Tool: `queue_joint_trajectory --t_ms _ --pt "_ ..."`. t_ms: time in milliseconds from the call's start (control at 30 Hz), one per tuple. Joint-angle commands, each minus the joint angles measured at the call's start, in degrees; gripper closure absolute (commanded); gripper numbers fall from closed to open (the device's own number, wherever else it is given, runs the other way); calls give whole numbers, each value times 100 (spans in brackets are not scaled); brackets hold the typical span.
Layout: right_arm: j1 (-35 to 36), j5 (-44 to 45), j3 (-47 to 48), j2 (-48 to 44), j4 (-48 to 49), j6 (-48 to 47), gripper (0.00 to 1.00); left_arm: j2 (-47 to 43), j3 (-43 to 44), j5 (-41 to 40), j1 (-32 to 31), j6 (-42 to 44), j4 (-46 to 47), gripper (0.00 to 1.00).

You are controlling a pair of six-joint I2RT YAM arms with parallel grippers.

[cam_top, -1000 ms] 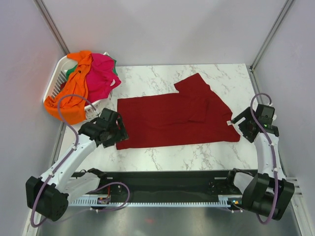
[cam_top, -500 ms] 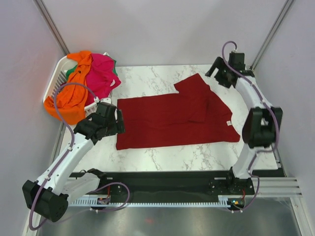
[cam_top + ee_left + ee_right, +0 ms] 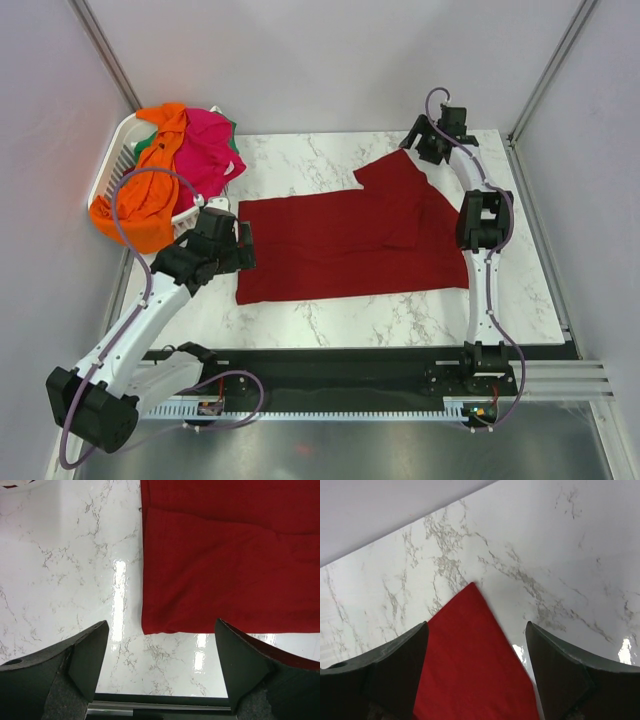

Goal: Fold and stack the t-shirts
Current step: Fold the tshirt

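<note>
Marble table (image 3: 330,310), t-shirt (image 3: 340,245) corner near left gripper (image 3: 160,630), far tip near right gripper (image 3: 476,630)

Bright, even light fell from overhead. In the left wrist view the glossy white marble-veined tabletop (image 3: 60,570) threw back a tall streak of glare just left of the dark red cotton t-shirt (image 3: 225,560); the right wrist view had smaller spots at its right. Shadows were faint and soft. The top view was sharp. Close up, the black fingers of the left gripper (image 3: 161,622) and right gripper (image 3: 476,624) looked dim and slightly soft.
</note>
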Motion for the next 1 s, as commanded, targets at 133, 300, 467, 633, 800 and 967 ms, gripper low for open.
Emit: queue_joint_trajectory --t_ms 133,300,467,633,800,967 --pt "275 99 -63 227 172 -34 17 4 -22 -153 11 221 185 7" --pt "425 72 -99 403 198 62 28 40 -22 -179 20 204 185 7" --pt "364 178 -212 403 190 36 49 -4 -31 -223 20 204 185 7" --pt "346 134 -239 456 190 -43 82 31 -31 -232 20 212 177 8" --pt "346 72 -204 465 190 -61 100 5 -31 -241 20 212 177 8" --pt "346 -129 -274 -51 190 -166 100 232 118 -337 20 195 203 7"
